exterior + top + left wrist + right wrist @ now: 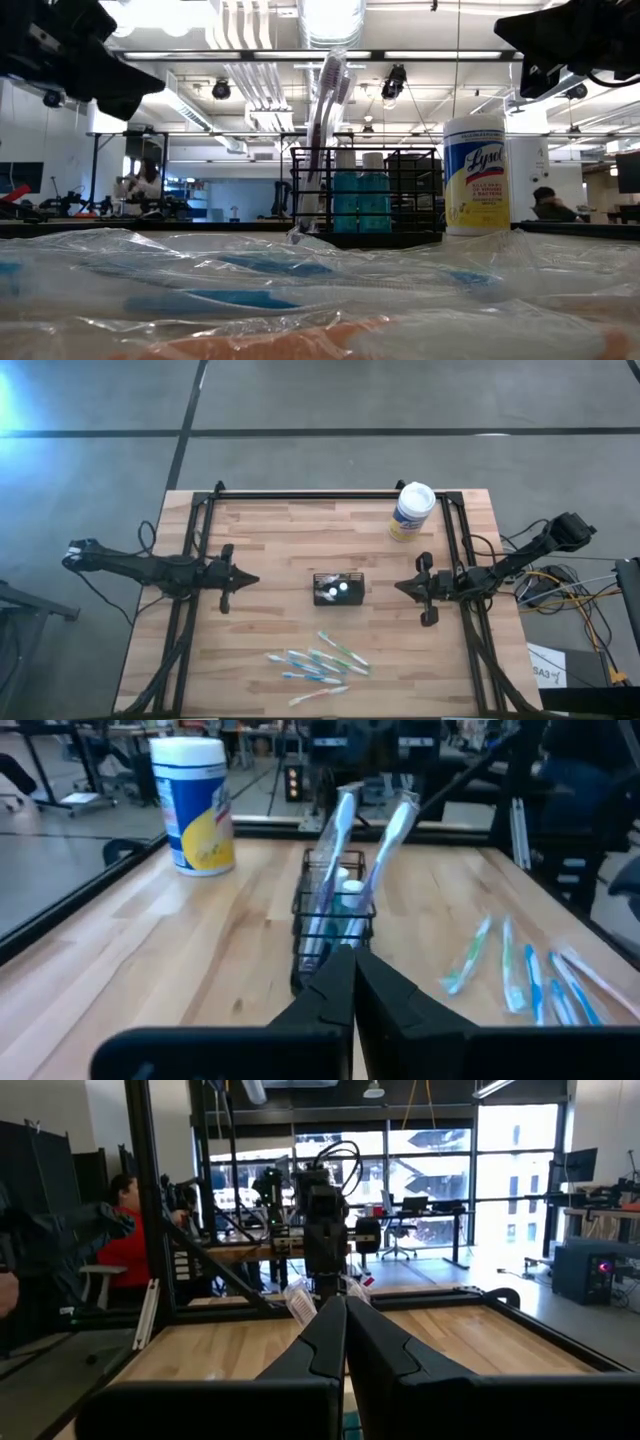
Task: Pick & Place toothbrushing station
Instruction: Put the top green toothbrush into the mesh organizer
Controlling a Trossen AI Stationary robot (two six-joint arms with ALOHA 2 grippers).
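Note:
The toothbrushing station is a small black wire holder standing upright on its base in the middle of the table. It holds two upright toothbrushes and two small blue tubes with white caps. My left gripper is shut and empty, left of the station, pointing at it; in its wrist view the station stands just ahead. My right gripper is shut and empty, right of the station, its fingers hiding most of it.
Several wrapped toothbrushes lie loose near the table's front edge. A white-lidded, yellow-labelled wipes canister stands at the far right. Black frame rails run along the far, left and right sides. People show in the room behind.

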